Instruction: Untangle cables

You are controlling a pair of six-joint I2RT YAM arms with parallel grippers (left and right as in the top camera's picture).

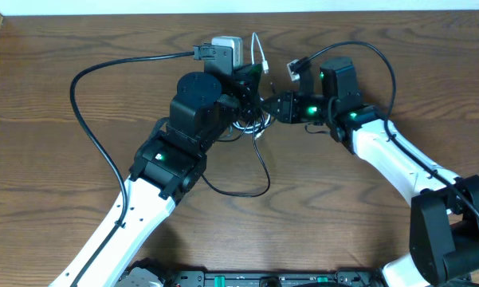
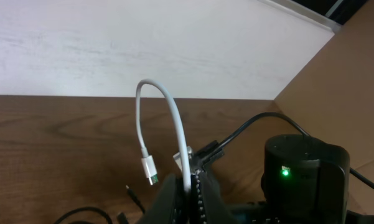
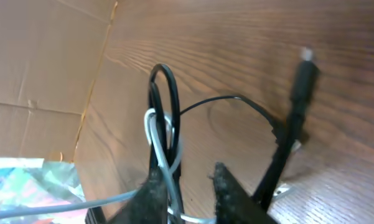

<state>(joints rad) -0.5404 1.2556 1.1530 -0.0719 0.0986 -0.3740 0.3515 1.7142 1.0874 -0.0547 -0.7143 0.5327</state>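
Observation:
The white cable (image 2: pixel 174 118) arches up out of my left gripper (image 2: pixel 190 190), which is shut on it. Its plug (image 2: pixel 150 171) hangs free above the wood. From overhead the left gripper (image 1: pixel 251 80) is at the back centre, with the white cable (image 1: pixel 259 52) sticking up behind it. The black cable (image 1: pixel 259 171) trails from the knot toward the front in a loop. My right gripper (image 1: pixel 272 108) reaches into the knot from the right. Its fingers (image 3: pixel 227 193) stand a little apart, and a black loop (image 3: pixel 165 81) and the white strand (image 3: pixel 154 127) run against the left finger.
Thick black arm wires curve over the table at the left (image 1: pixel 84 112) and right (image 1: pixel 386 64). A dark plug on a stiff wire (image 3: pixel 302 78) stands just right of the right gripper. Cardboard walls (image 2: pixel 336 81) border the table's sides, and a white wall runs along the back.

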